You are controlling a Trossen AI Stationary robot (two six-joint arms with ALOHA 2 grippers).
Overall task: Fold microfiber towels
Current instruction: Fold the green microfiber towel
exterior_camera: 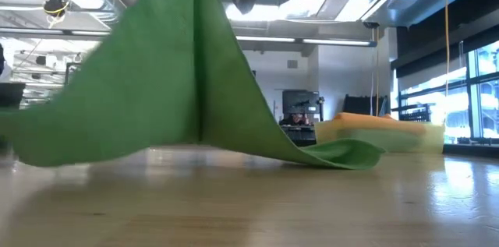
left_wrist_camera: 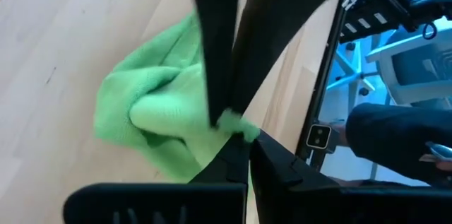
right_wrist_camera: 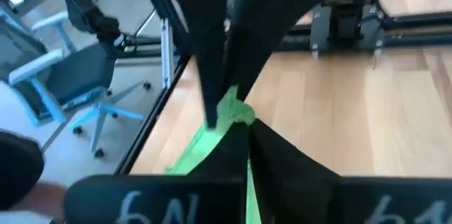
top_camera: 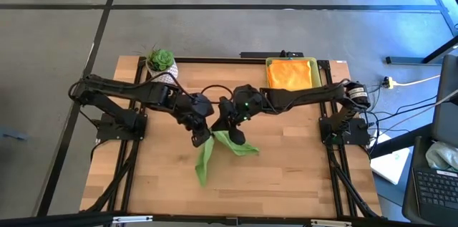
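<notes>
The lime green towel (top_camera: 215, 152) hangs from both grippers at the table's middle. In the low view it stands like a tent (exterior_camera: 179, 83), and its lower edges lie on the table. My left gripper (top_camera: 200, 138) and my right gripper (top_camera: 235, 135) are close together above it, each shut on the cloth. The orange towel (top_camera: 290, 74) lies folded in the yellow tray (top_camera: 313, 62) at the far right. The teal towels are out of view. My left gripper (left_wrist_camera: 229, 128) pinches a small bunch of the green towel's upper part (left_wrist_camera: 227, 119) between its two fingertips, pointing down from above. The cloth hangs below the fingers, its lower end (top_camera: 202, 173) on the table. My right gripper (right_wrist_camera: 229, 121) pinches a bunched bit of the green towel's upper part (right_wrist_camera: 234, 109) between its two fingertips, from above. The cloth hangs below the fingers, and its lower corner (exterior_camera: 351, 153) rests on the table.
A potted plant (top_camera: 161, 62) stands at the table's far left. The yellow tray also shows in the low view (exterior_camera: 405, 136). Bare wooden tabletop (top_camera: 300, 170) lies to the near left and near right of the towel.
</notes>
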